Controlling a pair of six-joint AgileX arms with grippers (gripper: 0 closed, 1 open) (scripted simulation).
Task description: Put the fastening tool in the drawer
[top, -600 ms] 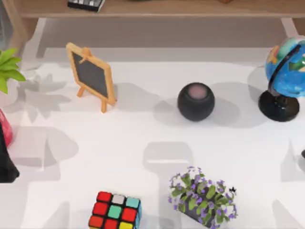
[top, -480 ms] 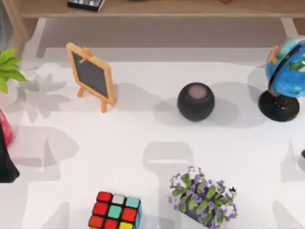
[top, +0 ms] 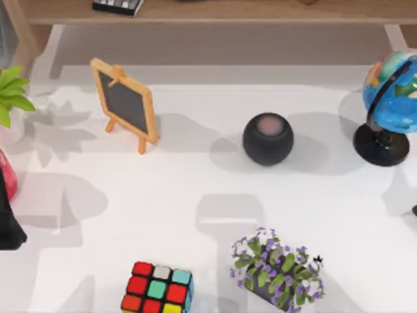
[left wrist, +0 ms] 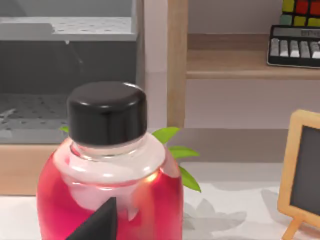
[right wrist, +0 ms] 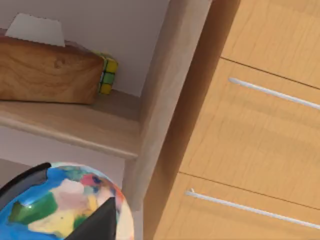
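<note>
- fastening tool: cannot place it; nothing lying on the counter (top: pixel 195 189) reads as one, so its bearing from either jaws and its long axis cannot be told.
- drawer (right wrist: pixel 260 145): wooden front with a thin metal handle (right wrist: pixel 275 93), closed; a second front sits below it. Seen from the right wrist, past the globe (right wrist: pixel 55 205) and the shelf post.
- nearer arm (judgement): right arm for the drawer, since its wrist looks straight at the fronts; for the tool, no call possible.
- right arm (top: pixel 414 210): at the counter's right edge, near the globe's base; dark tip of the right gripper (right wrist: pixel 97 222) low in the wrist view, just in front of the globe. Jaws: cannot tell how far open; nothing seen held.
- left arm (top: pixel 10 228): at the counter's left edge, beside the red bottle (left wrist: pixel 107 200) with the black cap; left gripper (left wrist: pixel 97 222) tip close against the bottle. Jaws: cannot tell; no grip seen.
- next move (judgement): find the tool first; the drawer also needs pulling open by its handle.
- other items: chalkboard easel (top: pixel 124 104), black speaker (top: pixel 268 139), colour cube (top: pixel 156 288), purple flower pot (top: pixel 277 268), green plant (top: pixel 12 91).
- writing/brands: none readable; chalkboard blank, bottle unlabelled, the keyboard (left wrist: pixel 295 46) on the shelf has keys too small to read.
</note>
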